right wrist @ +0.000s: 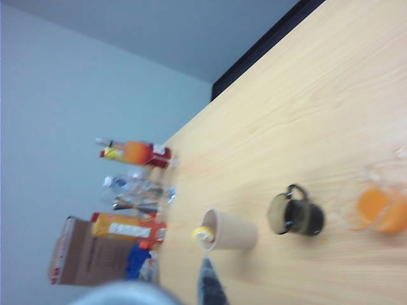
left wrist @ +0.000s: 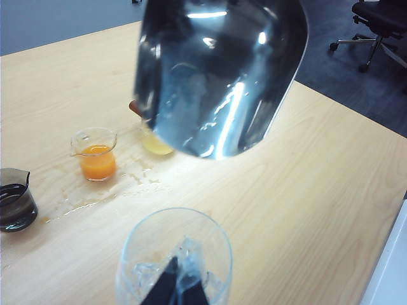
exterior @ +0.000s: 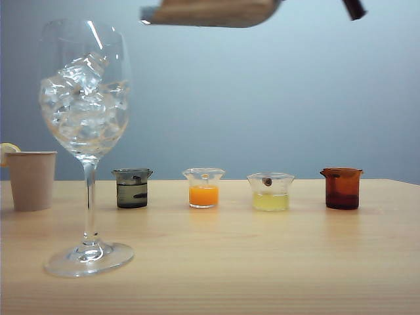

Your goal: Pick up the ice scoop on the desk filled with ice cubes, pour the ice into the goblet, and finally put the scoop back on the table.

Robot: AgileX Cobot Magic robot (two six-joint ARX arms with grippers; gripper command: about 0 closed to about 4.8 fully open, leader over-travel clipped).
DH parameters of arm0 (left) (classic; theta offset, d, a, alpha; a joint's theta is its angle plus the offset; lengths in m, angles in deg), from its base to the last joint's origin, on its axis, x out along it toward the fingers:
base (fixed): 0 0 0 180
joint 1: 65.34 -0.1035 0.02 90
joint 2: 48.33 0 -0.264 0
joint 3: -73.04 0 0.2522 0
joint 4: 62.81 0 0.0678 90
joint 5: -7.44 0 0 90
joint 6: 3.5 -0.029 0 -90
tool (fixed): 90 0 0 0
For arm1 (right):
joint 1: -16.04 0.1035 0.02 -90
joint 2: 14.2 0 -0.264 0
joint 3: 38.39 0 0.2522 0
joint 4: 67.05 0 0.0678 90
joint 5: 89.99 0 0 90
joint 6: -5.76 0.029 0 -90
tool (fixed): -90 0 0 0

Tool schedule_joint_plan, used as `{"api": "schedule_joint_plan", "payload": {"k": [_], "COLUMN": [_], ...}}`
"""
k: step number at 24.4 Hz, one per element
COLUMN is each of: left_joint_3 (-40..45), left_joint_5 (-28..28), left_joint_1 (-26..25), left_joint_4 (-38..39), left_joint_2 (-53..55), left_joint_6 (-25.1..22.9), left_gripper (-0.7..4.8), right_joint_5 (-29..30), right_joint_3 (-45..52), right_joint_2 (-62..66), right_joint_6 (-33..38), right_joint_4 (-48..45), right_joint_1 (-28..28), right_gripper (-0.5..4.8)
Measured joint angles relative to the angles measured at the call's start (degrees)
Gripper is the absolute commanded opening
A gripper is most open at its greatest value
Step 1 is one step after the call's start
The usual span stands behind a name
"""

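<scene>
Standing on the counter, goblet filled with ice cubes; ice scoop held aloft by right end effector, nearly closed; left end effector above goblet, fully closed.

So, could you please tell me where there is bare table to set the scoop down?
The wide bare stretch of table in front of the beaker row, right of the goblet, is free. It is crowded along the row from paper cup to brown beaker.
</scene>
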State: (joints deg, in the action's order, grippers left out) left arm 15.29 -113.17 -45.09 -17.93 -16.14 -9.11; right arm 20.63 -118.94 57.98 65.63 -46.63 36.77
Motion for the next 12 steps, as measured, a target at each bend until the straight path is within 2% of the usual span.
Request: {"api": "schedule_joint_plan", "payload": {"k": [12], "left_joint_3": [0.00], "left_joint_5": [0.00], "left_joint_1": [0.00], "left_joint_4": [0.00], "left_joint_2": [0.00], "left_joint_6": [0.00], "left_gripper": [-0.05], "right_joint_5": [7.41], "right_joint_3": [0.02], "right_joint_2": [-2.25], "right_joint_6": [-2.45], "right_joint_4": [11.08], "right_joint_1": [-8.63], "right_gripper": [-0.05]}}
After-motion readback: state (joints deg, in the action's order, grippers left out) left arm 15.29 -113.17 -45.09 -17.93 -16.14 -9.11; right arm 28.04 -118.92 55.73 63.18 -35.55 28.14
